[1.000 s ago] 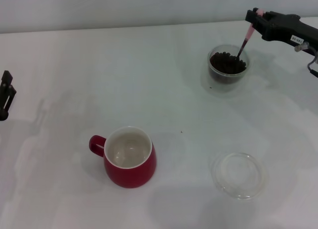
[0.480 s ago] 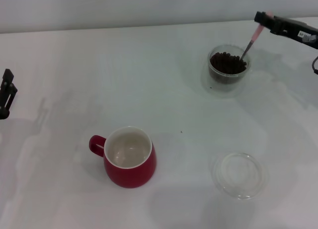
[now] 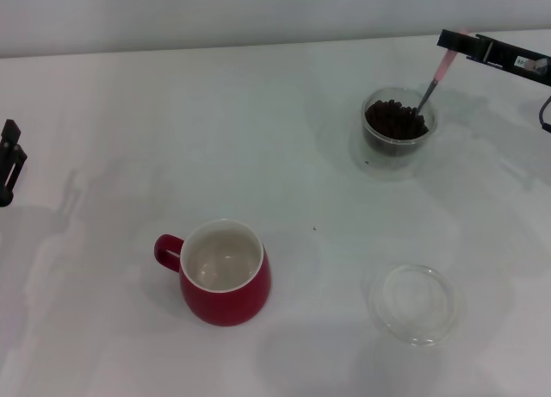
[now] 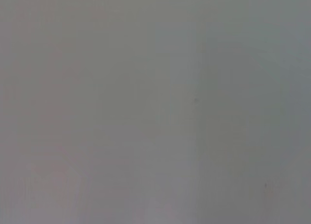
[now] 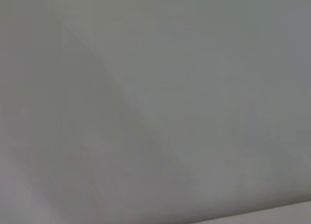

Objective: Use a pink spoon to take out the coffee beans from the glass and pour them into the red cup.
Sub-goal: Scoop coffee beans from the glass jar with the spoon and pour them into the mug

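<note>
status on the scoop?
Right gripper holds pink spoon, bowl in glass beans. Left gripper parked at table's left edge. Red cup empty, path clear.

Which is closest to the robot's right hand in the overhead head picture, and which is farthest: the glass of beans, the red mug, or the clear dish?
From the right hand, holding the pink spoon at the far right:
1. The glass, just below it, with the spoon tip inside.
2. The clear dish, near the front edge on the right.
3. The red cup, front and toward the left.
</note>
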